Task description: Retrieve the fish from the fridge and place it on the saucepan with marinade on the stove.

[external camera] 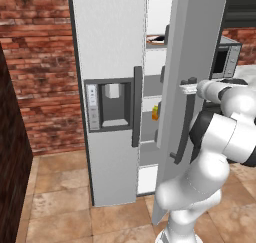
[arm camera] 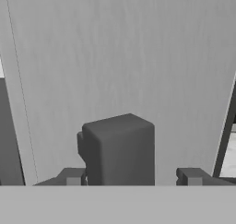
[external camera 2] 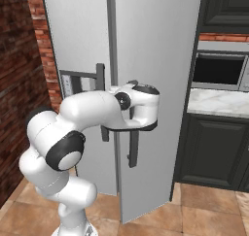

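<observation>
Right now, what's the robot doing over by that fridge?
The arm has its end effector at the dark vertical handle of the fridge's right-hand door. Its fingers straddle the handle with a gap on one side only. That door stands partly open, showing white shelves and a small yellow-orange item.

Pincer tips straddle the dark handle against the grey fridge door

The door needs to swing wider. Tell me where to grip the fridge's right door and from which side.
Grip the dark vertical handle on the right door at mid-height, coming straight at the door's front. It is a slim upright bar standing off the panel, so open jaws can straddle it sideways.
</observation>
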### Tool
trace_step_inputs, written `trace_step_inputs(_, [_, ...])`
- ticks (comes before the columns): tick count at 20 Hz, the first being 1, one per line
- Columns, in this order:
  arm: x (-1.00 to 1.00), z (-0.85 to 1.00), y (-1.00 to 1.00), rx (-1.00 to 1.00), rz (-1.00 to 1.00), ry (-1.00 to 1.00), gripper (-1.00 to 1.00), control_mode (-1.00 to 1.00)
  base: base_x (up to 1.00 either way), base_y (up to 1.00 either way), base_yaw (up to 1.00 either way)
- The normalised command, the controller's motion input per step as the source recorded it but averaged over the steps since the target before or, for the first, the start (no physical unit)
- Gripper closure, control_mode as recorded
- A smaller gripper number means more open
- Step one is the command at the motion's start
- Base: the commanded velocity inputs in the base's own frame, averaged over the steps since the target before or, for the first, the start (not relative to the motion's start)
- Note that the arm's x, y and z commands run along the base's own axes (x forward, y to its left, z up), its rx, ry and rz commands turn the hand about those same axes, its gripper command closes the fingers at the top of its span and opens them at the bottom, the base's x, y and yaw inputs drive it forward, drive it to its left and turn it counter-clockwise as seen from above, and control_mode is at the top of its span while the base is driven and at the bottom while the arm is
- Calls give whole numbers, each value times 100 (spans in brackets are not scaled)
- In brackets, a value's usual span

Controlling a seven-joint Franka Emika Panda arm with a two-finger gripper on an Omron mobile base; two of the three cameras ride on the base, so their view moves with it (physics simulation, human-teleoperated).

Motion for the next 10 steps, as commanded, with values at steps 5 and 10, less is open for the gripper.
trace_step_inputs(5, [-4,0,-3,0,0,0,100,-100,0,0,0])
trace_step_inputs(10, [0,0,0,0,0,0,-100,-100,0,0,0])
